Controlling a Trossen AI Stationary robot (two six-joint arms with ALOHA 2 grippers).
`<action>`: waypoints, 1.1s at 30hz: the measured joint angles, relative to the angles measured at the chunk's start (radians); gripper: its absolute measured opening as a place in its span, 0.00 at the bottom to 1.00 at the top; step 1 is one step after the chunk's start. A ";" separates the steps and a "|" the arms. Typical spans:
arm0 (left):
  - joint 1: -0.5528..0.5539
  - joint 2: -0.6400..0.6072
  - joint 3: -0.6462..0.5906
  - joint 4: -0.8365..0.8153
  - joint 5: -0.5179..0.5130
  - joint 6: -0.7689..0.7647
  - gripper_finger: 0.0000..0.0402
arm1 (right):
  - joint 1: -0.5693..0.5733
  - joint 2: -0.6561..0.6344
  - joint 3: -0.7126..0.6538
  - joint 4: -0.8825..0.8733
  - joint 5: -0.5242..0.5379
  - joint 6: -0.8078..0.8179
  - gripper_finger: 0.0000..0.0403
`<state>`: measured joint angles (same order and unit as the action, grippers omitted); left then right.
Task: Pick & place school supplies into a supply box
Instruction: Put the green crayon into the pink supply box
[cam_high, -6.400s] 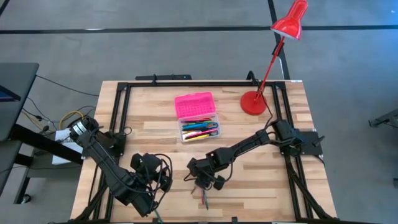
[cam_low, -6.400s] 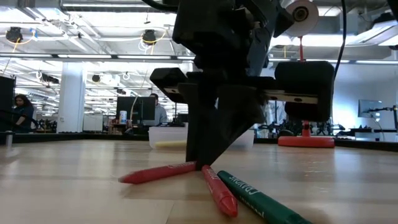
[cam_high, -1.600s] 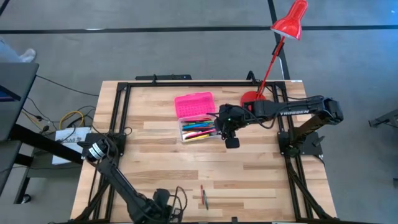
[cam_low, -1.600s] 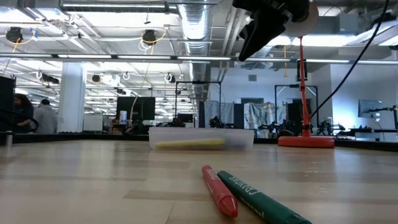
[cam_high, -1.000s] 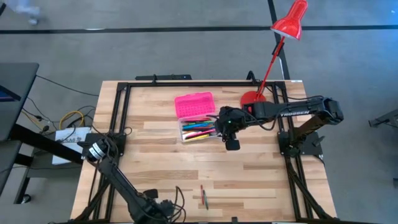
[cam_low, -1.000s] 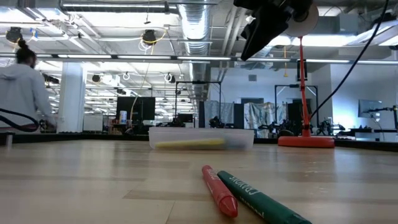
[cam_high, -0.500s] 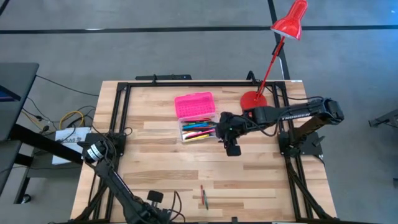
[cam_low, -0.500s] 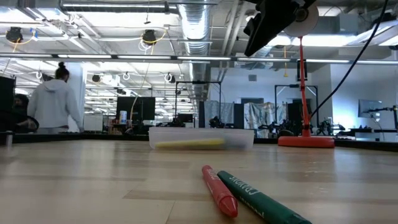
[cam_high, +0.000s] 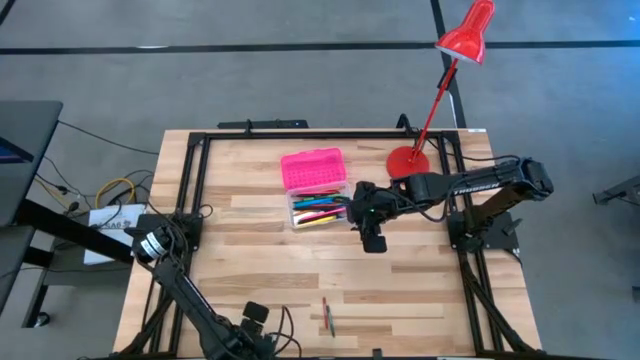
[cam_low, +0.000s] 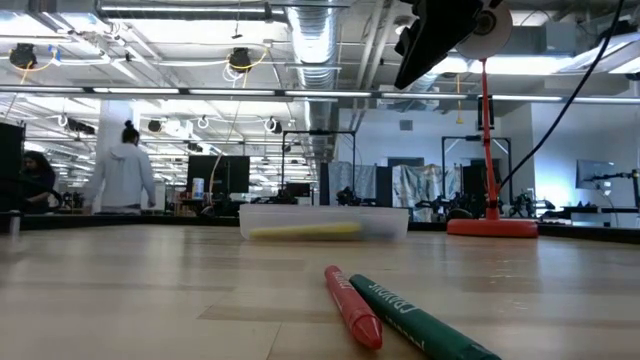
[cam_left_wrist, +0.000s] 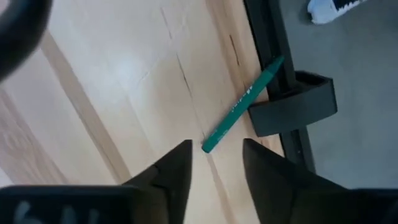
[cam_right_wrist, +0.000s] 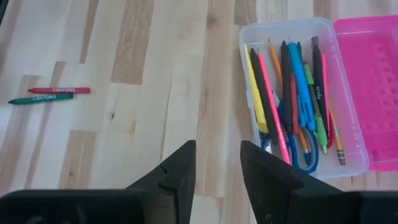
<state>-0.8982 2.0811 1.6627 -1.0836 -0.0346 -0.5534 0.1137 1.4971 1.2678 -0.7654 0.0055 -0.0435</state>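
The supply box (cam_high: 319, 210) has a clear base full of pens, markers and blue-handled scissors (cam_right_wrist: 292, 87), with its pink lid (cam_high: 313, 168) lying open behind it. My right gripper (cam_right_wrist: 216, 158) hangs open above the table just right of the box (cam_high: 372, 240). A red crayon (cam_low: 352, 305) and a green crayon (cam_low: 420, 322) lie flat side by side near the table's front edge. My left gripper (cam_left_wrist: 216, 155) points down, open, at the front left (cam_high: 252, 318). Another green crayon (cam_left_wrist: 244, 106) lies flat against the black frame, its end just ahead of the fingertips.
A red desk lamp's base (cam_high: 407, 165) stands at the back right, its head (cam_high: 468, 32) reaching beyond the table. A black frame rail (cam_left_wrist: 273, 68) and bracket (cam_left_wrist: 292, 109) run along the table edge beside the left gripper. Bare wood (cam_high: 260, 255) lies between box and crayons.
My left wrist has rolled about its downward-pointing line at the front left, moving down and toward the table's near edge. My right gripper has risen and moved back from the table's near edge to beside the box, opening partway. The crayons and the box have not moved.
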 joint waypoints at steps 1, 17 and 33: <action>-0.001 0.000 0.000 0.000 0.000 0.021 0.37 | 0.003 0.000 0.000 0.000 0.000 0.001 0.29; 0.000 0.000 -0.135 0.169 0.031 0.091 0.38 | 0.012 0.000 0.000 0.001 0.023 -0.009 0.29; 0.008 -0.008 -0.225 0.287 0.026 0.023 0.28 | 0.009 0.000 0.000 0.002 0.023 -0.019 0.29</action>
<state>-0.8902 2.0732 1.4373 -0.7961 -0.0083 -0.5306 0.1223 1.4975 1.2682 -0.7636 0.0284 -0.0620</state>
